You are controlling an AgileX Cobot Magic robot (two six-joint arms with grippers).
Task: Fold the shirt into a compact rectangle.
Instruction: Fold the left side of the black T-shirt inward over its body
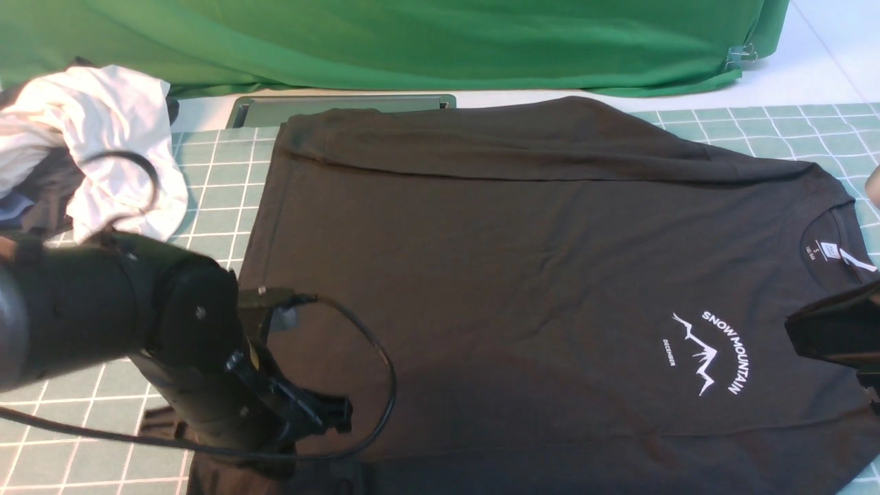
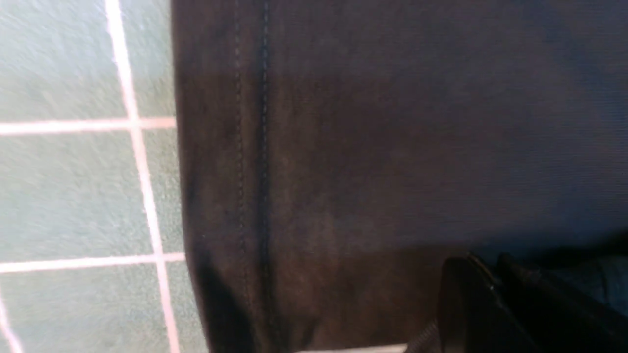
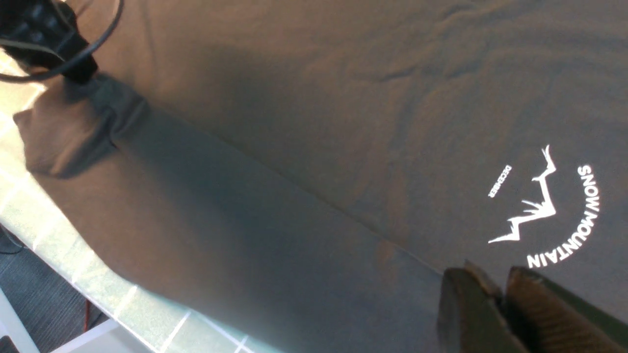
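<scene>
Pincer, left (image 1: 333, 412): front view, clamped on shirt (image 1: 522, 275) at the hem end, well apart from logo (image 1: 711, 350). Shirt lies flat on desk (image 1: 213, 199), far sleeve (image 1: 481, 148) folded in.
Left wrist: hem stitching (image 2: 250, 171) only.
Right wrist: right pincer (image 3: 493, 279) just beside logo, grip cannot be told. Body folds judged not yet done.

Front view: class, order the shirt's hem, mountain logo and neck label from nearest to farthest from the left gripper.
1. The hem, the shirt's left edge, beside the left gripper.
2. The mountain logo, right of centre.
3. The neck label, far right.
</scene>
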